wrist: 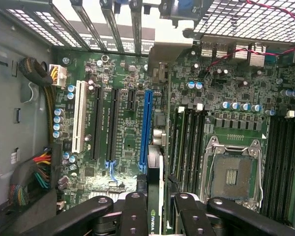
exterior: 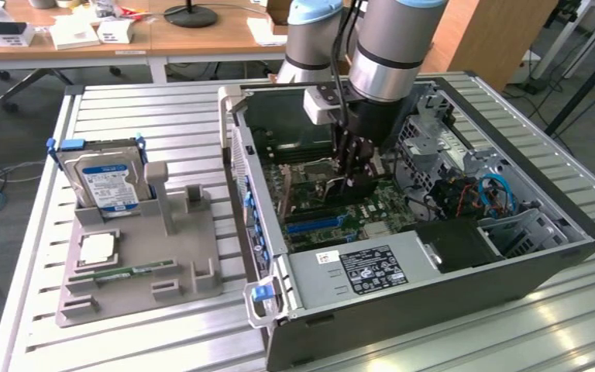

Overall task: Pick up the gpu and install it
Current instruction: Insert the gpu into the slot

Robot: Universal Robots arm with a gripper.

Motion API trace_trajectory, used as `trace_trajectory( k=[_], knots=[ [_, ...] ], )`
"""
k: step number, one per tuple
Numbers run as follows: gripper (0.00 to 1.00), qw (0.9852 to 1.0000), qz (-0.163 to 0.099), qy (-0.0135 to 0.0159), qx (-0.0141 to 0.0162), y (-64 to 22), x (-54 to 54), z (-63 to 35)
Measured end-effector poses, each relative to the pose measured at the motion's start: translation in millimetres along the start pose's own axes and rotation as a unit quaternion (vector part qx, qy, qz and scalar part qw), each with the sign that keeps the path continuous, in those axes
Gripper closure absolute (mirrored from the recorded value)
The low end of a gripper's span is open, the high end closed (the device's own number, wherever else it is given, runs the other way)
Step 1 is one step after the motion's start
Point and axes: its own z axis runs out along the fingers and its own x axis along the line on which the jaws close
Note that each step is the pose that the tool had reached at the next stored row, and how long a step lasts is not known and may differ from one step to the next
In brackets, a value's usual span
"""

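Reaching down into the open computer case point(exterior: 545, 256), the gripper point(exterior: 356, 169) hangs close over the motherboard point(exterior: 370, 209), while a hard drive point(exterior: 109, 186) stands upright in the grey holder point(exterior: 189, 271), well off to the exterior view's left. From the wrist view its black fingers point(wrist: 132, 214) are clamped on the gpu point(wrist: 155, 196) — edge-on, upright, lined up with the long blue slot point(wrist: 146, 128) — though whether card and slot touch I cannot tell.

We see bright, even light on the ribbed silvery metal table point(exterior: 122, 341), with glare patches toward the exterior view's right. Behind the grey metal slot bars point(wrist: 108, 24) the light blows out white; the green motherboard point(wrist: 128, 147) sits dimmer.
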Motion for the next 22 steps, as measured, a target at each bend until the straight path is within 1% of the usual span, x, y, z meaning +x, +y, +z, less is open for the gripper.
trace_trajectory(
  k=[3, 7, 12, 22],
  knots=[
    [0.74, 1.0000, -0.001, 0.0001, 0.0008, 0.5, 0.0, 0.2],
    [0.74, 1.0000, -0.001, 0.0001, 0.0009, 0.9, 0.0, 0.2],
    [0.74, 1.0000, -0.001, 0.0001, 0.0012, 5.2, -0.3, 0.3],
    [0.74, 1.0000, -0.001, 0.0001, 0.0014, 6.7, 5.4, 0.2]
  ],
)
